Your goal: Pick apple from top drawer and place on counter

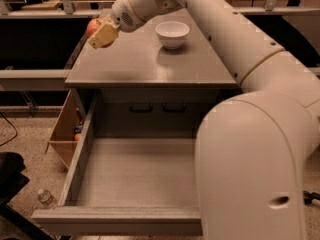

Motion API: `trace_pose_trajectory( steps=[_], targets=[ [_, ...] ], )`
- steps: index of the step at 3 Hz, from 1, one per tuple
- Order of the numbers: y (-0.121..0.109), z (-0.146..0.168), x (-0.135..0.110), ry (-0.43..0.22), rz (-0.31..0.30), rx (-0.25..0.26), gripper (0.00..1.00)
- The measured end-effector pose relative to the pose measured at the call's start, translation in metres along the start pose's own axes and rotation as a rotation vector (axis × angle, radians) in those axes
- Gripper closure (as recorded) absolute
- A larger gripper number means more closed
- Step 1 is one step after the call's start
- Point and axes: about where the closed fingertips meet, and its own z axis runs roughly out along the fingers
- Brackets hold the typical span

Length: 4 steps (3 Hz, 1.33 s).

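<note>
My gripper (99, 32) is at the top left of the camera view, above the back left part of the grey counter (135, 64). It is shut on the small red-orange apple (93, 26), which shows behind the tan fingers (103, 35) and is held in the air above the counter. The top drawer (135, 174) stands pulled wide open below the counter, and the part of its grey floor that shows holds nothing. My large white arm covers the right side of the drawer and the counter's right edge.
A white bowl (172, 33) stands on the back middle of the counter, to the right of the gripper. A dark recessed bay (35, 44) lies left of the counter. A wooden box (64, 134) and a plastic bottle (45, 197) are on the floor at left.
</note>
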Motion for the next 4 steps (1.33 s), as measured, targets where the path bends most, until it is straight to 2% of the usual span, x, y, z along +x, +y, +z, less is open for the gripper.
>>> trace_pose_trajectory(
  steps=[1,2,3,4],
  targets=[
    [-0.029,0.036,-0.009,0.033,0.005,0.091,1.00],
    [-0.054,0.076,0.024,0.138,0.026,0.140,1.00],
    [-0.074,0.102,0.075,0.227,0.084,0.145,1.00],
    [-0.077,0.103,0.080,0.243,0.097,0.143,1.00]
  ],
)
